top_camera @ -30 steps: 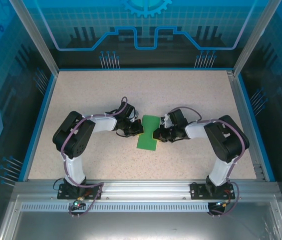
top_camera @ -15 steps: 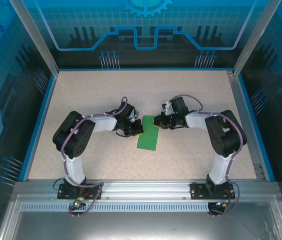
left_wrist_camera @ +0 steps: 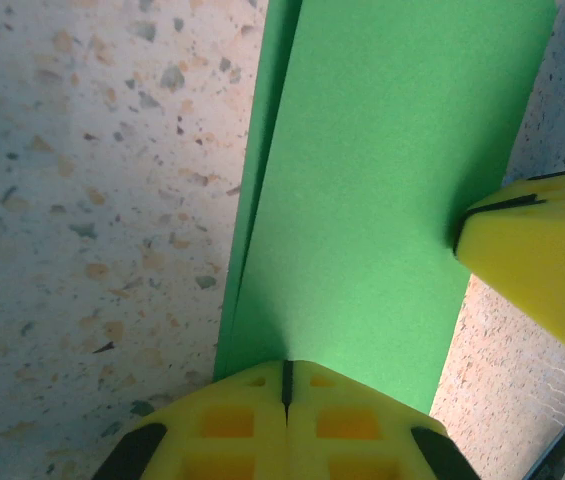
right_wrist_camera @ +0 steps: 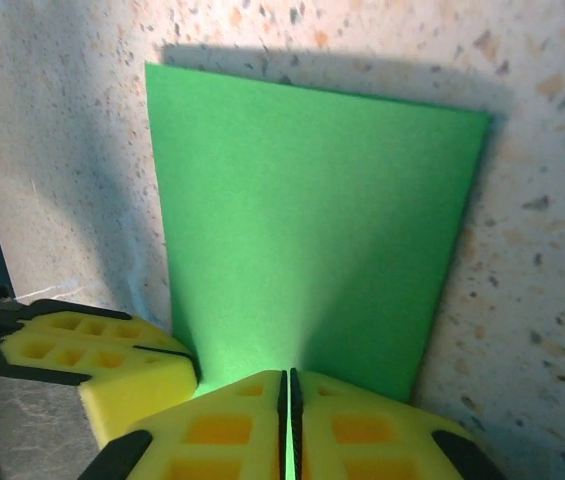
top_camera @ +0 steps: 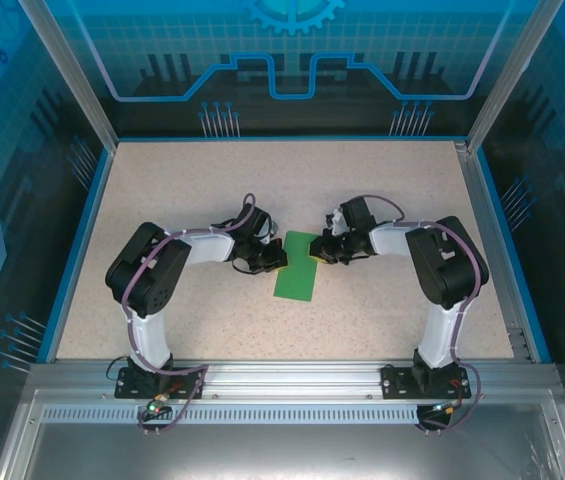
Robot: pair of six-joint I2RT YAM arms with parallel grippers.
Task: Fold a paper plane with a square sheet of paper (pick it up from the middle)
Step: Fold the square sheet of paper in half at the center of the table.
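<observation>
Clenched left gripper [left_wrist_camera: 284,368] and slightly open right gripper [right_wrist_camera: 286,378] on the square sheet of paper [top_camera: 299,270] hide its side edges.

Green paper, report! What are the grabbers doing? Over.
Left gripper shut, right gripper slightly open, tips at opposite paper edges. Paper folded over, flat on table. Nothing blocking.

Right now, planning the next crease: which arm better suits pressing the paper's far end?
Probably right: right gripper, slightly open, touches the folded green sheet at its far corner; left gripper pins its side.
</observation>
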